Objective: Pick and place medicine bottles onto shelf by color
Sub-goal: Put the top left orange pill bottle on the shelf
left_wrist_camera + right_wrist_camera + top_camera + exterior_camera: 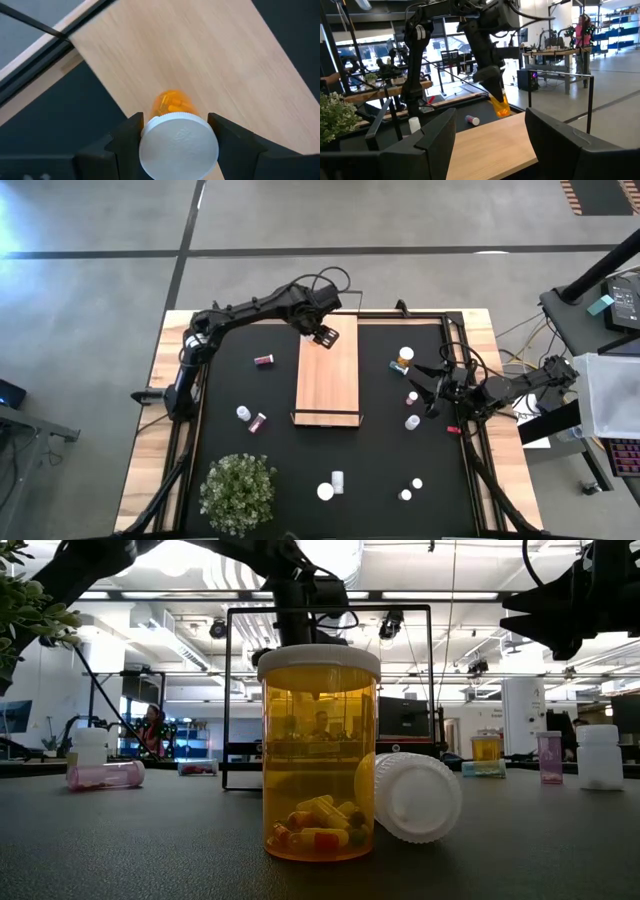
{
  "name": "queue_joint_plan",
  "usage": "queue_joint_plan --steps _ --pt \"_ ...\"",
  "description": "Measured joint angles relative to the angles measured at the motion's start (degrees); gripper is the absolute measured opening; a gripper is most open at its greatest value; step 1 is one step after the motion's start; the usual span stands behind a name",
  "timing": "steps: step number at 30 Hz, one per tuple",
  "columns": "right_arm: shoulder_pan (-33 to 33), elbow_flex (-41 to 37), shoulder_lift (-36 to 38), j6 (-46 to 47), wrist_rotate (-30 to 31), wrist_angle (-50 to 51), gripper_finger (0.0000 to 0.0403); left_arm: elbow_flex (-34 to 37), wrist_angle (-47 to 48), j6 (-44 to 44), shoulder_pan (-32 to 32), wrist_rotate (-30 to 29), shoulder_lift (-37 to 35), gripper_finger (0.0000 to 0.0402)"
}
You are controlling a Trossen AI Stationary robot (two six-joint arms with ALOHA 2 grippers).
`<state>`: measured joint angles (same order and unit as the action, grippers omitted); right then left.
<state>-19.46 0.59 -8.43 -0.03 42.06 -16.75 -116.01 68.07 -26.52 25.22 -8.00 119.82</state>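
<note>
While an amber bottle (320,752) stands upright near the worktop's (175,470) near edge, a white-capped bottle (412,797) lies on its side against it. Mid-worktop, the wooden shelf (328,385) stands raised on its frame on the black mat (225,380). Right gripper (418,388) hovers near the right edge, fingers spread, empty. At the shelf's far end, left gripper (325,336) is clamped on an orange bottle (172,102) by its white cap, above the board.

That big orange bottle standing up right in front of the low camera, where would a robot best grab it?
The orange bottle stands upright with a white cap on top, so I'd come straight down and close the tool across the cap or just under it. A white bottle lies against one side, so the fingers should probably straddle the other two sides.
</note>
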Motion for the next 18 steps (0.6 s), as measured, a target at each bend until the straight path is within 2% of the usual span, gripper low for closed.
queue_joint_plan --steps 18 --pt "0.0 0.0 0.0 0.0 0.0 0.0 0.0228 -1.0 -0.2 1.5 -0.1 -0.1 2.9 0.0193"
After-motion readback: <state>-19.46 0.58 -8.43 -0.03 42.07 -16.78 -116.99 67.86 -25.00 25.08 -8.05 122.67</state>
